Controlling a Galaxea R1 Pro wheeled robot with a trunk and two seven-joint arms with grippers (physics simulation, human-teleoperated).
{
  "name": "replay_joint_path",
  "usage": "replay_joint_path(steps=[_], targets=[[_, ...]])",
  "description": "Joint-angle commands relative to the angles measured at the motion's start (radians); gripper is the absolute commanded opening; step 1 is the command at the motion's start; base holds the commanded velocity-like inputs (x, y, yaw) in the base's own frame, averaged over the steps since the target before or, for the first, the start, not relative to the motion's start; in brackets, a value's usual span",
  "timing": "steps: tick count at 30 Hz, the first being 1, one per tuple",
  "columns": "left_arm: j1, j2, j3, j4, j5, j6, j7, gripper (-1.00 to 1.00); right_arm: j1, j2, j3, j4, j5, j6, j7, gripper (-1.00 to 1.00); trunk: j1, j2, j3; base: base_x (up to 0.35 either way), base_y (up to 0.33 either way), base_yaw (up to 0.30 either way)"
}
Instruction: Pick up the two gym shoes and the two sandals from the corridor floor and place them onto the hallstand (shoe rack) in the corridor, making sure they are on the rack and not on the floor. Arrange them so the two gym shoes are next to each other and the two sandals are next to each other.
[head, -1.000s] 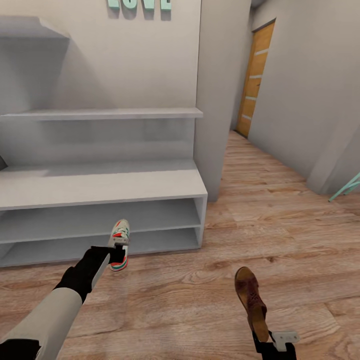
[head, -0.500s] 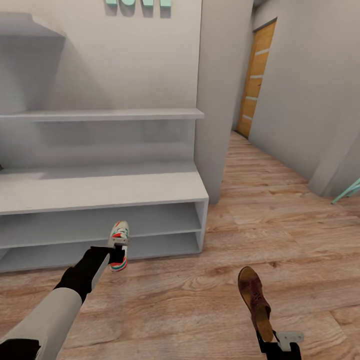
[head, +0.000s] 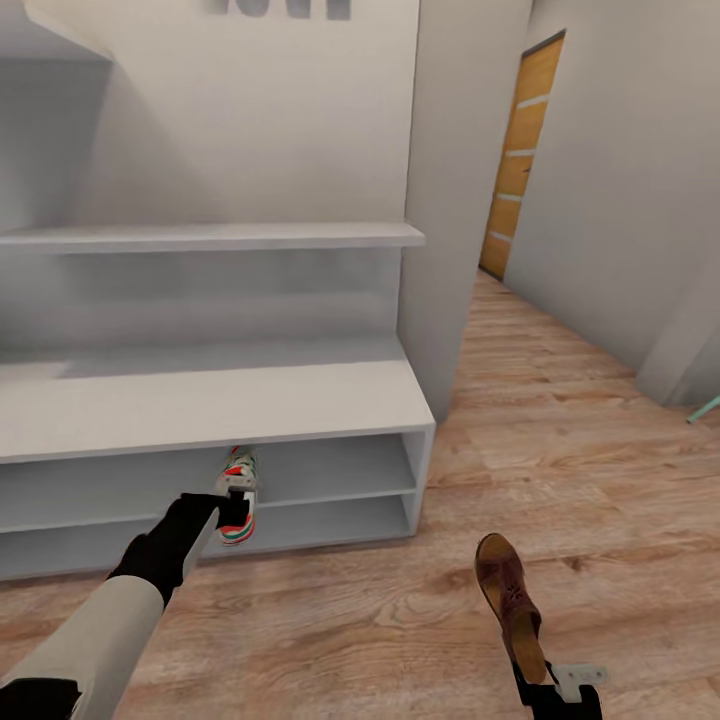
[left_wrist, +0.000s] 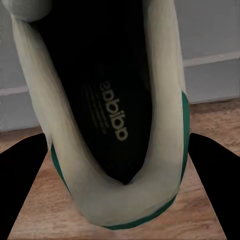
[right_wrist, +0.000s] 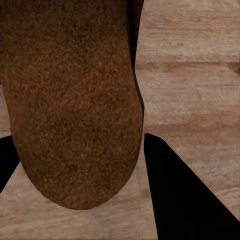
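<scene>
At the left of the head view, the hallstand (head: 200, 400) is seen against the wall, with its bench top, two open shelf rows below and a wall shelf above. The left arm is extended toward its lower rows. The left gripper (head: 234, 500) is closed on a gym shoe (head: 238, 490), which is held clear of the floor (head: 560, 470) in front of the lower shelf rows, toe pointing away from the robot. In the left wrist view, the shoe (left_wrist: 107, 115) is seen from its heel end: the dark insole with printed lettering, the cream collar and a green trim at the heel. A black finger (left_wrist: 22, 185) is seen on either side of the heel; the exact contact is hidden at the frame edges. Grey hallstand panels and floor planks are seen behind the shoe.

Further right, a grey wall pillar (head: 450, 200) is seen just beside the hallstand's end, and an orange door (head: 520, 150) is seen at the corridor's far end.

At the lower right, a sandal (head: 508, 600) is gripped at its heel by the right gripper (head: 548, 680), toe pointing away, above the floor. In the right wrist view, the sandal's brown footbed (right_wrist: 70, 100) is seen close up between the black fingers (right_wrist: 180, 195), with planks beneath.
</scene>
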Motion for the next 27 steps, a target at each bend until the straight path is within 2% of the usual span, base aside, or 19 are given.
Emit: replay_joint_path(steps=[1, 8, 27], targets=[[0.0, 0.001, -0.004, -0.001, -0.002, 0.004, -0.002, -1.0, -0.001, 0.0, -0.009, 0.0, 0.003, -0.003, 0.009, -1.0, 0.0, 0.0, -0.001, 0.326, 0.088, 0.0], [0.002, 0.002, -0.003, -0.003, -0.002, 0.001, -0.002, -1.0, -0.001, 0.0, -0.009, 0.0, 0.003, -0.003, 0.009, -1.0, 0.0, 0.0, -0.001, 0.305, 0.09, 0.0], [0.006, 0.001, -0.009, -0.007, -0.002, -0.002, -0.003, -1.0, 0.0, 0.0, -0.01, 0.0, 0.003, -0.002, 0.009, -1.0, 0.0, 0.0, -0.001, 0.046, 0.005, 0.0]])
